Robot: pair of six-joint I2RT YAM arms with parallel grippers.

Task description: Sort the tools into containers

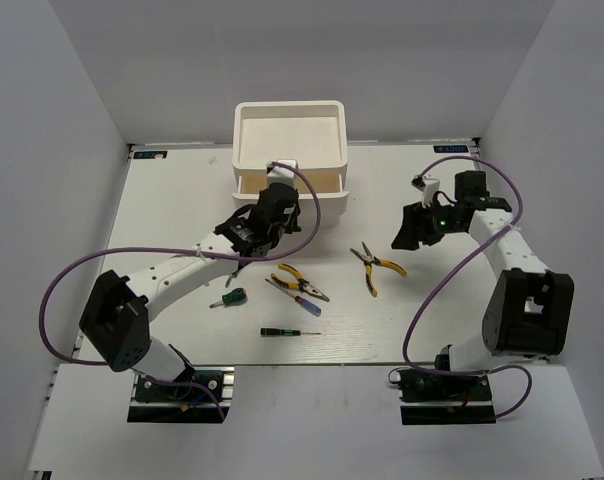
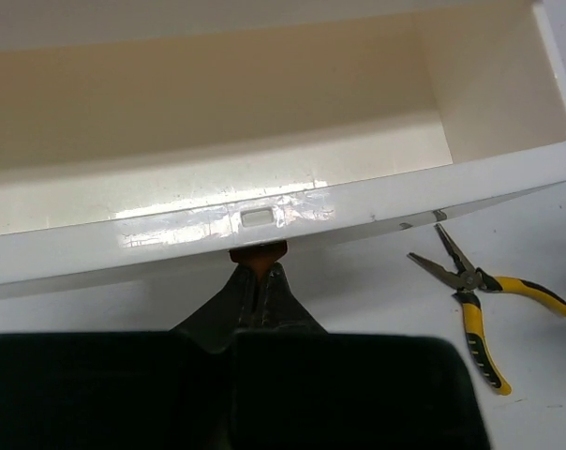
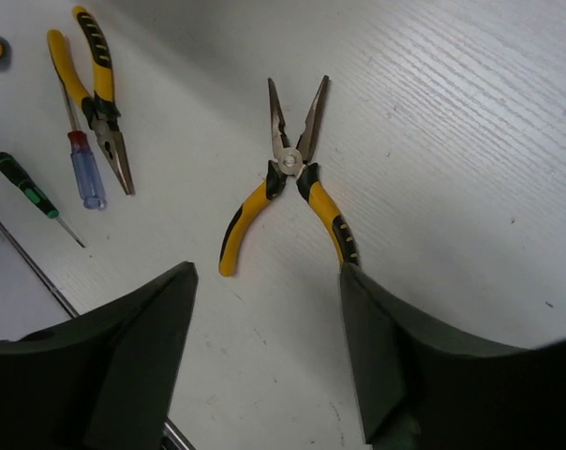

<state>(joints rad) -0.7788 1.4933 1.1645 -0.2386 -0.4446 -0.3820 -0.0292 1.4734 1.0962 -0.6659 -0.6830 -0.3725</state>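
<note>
The white table (image 1: 182, 190) carries loose tools. One pair of pliers (image 3: 288, 178) lies flat right of centre, its nose pointing away from the right gripper (image 3: 264, 272) and its handles splayed toward it. That gripper's fingers stand wide apart above it, gripping nothing. The left gripper (image 2: 258, 274) is clamped on the brown tab (image 2: 258, 253) of the organizer (image 1: 287, 108) drawer.

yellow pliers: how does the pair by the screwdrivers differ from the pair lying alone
The lone pliers have their nose spread in a V; the pliers by the screwdrivers are shut. The lone pliers' handles splay wide; the others' run close together. The lone pliers lie clear of other tools; the others lie beside the red-blue screwdriver. Both have yellow-and-black handles and lie flat.
</note>
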